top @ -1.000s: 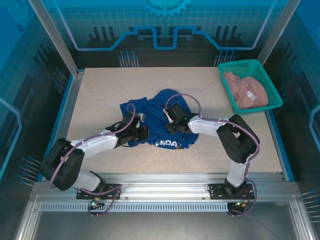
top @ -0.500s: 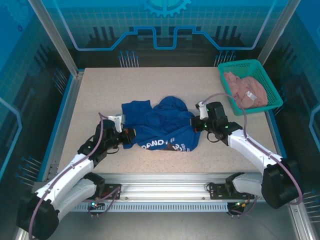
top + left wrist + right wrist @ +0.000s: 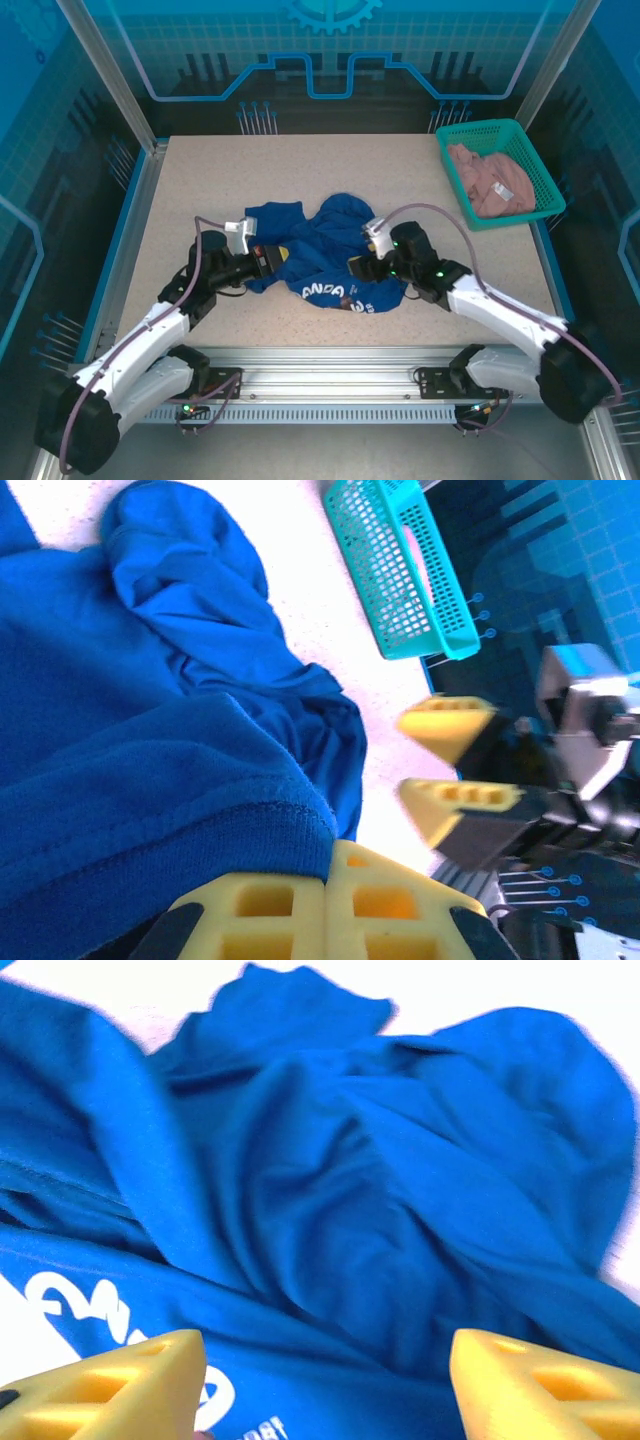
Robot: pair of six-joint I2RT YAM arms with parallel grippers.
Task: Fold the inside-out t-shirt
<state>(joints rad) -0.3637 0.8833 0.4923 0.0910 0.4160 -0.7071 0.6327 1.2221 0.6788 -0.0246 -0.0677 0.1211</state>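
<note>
The inside-out t-shirt [image 3: 325, 250], royal blue with pale lettering on its near edge, lies crumpled in the middle of the table. My left gripper [image 3: 272, 258] is at the shirt's left side, its yellow fingers [image 3: 270, 920] shut on a stitched hem of the t-shirt [image 3: 150, 780]. My right gripper [image 3: 362, 265] hovers over the shirt's right half with its jaws wide apart. In the right wrist view the gripper [image 3: 325, 1390] is open above folds of the t-shirt [image 3: 380, 1210], nothing between its fingers. The left wrist view also shows the right gripper's fingers [image 3: 455, 798].
A teal basket [image 3: 455, 185] stands at the back right corner and holds a pinkish-beige garment [image 3: 490, 180]. It appears as the teal basket [image 3: 400, 570] in the left wrist view too. Bare speckled table [image 3: 200, 180] surrounds the shirt; metal rails border it.
My right gripper has opened, let go of the shirt's right side and risen over the cloth. The left gripper stays shut on the hem and has risen.
</note>
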